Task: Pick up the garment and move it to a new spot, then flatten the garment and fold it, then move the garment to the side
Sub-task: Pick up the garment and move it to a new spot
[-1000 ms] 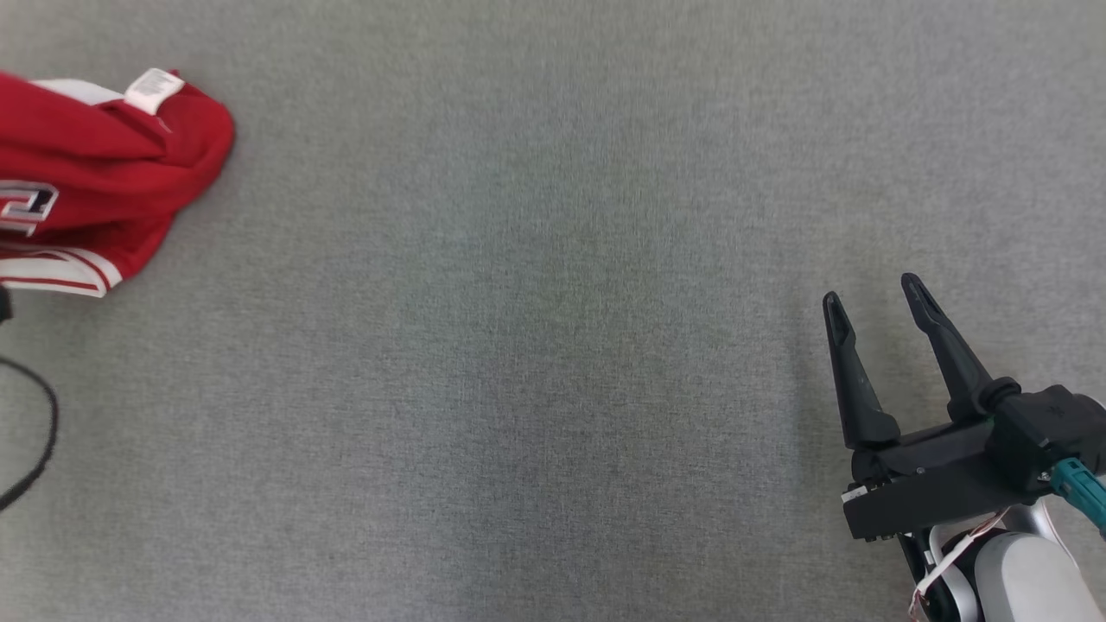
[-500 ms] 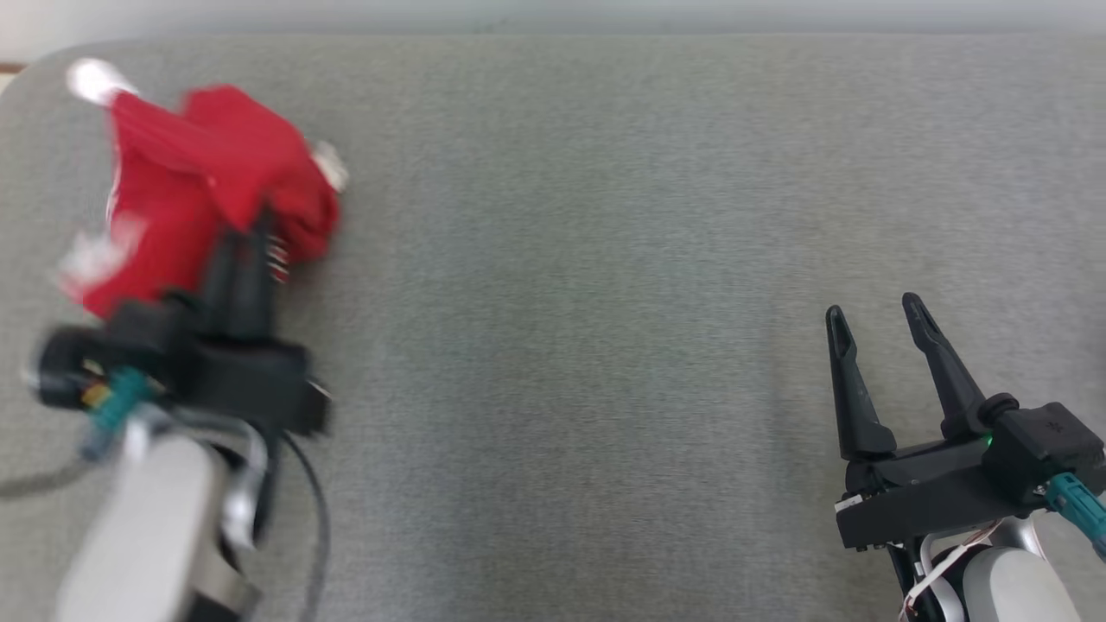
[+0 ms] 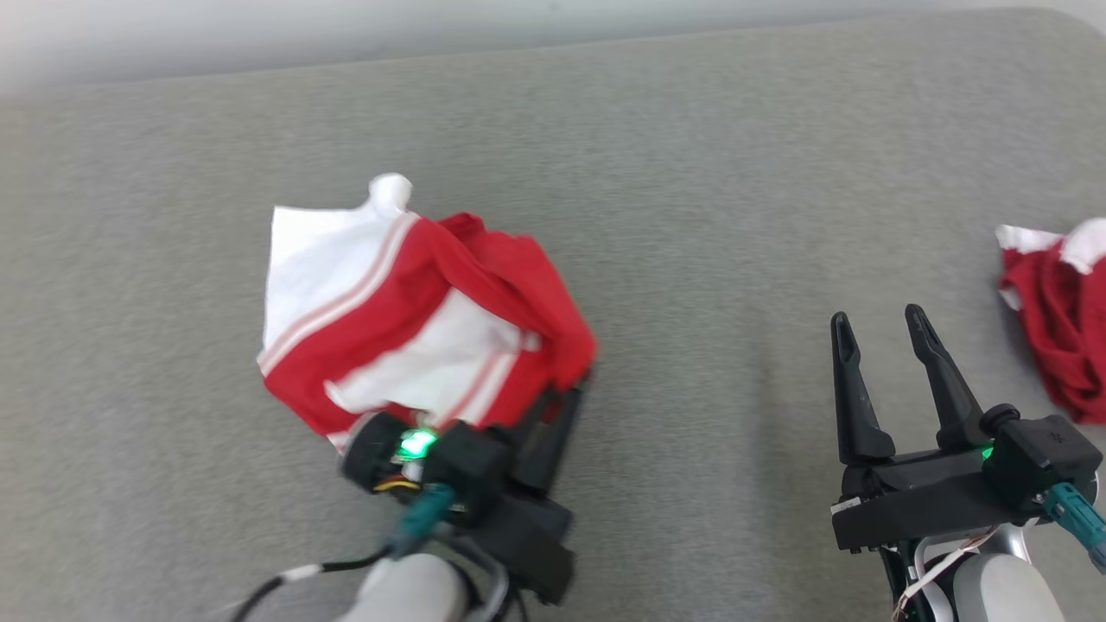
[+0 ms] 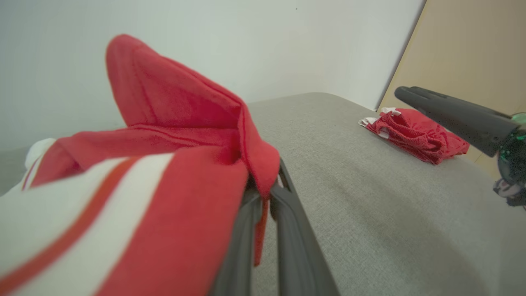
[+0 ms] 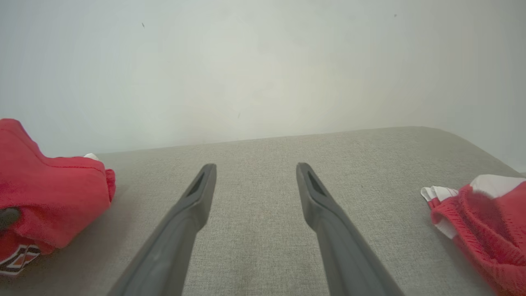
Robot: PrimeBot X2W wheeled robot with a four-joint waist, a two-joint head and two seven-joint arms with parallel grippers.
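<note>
since a second ago the left gripper (image 3: 563, 390) has swung into the head view with the red and white striped knit garment (image 3: 415, 320). that garment lay bunched by the left edge of the grey fabric-covered table (image 3: 691, 199) and is now over the table's middle left. some of the shift is the camera's own, as the far edge has come into sight. the left gripper's fingers are pressed together on a fold of red cloth at the garment's right side. a pinch so near one edge lets the rest drape away to the left rather than ball up, which suits carrying it to a fresh spot for flattening. whether the cloth's lower part touches the table i cannot tell. the right gripper (image 3: 877, 321) hovers near the front right, fingers spread wide and holding nothing, likely kept free to take a second corner. a second crumpled red garment (image 3: 1058, 328) lies at the right edge, well apart.
</note>
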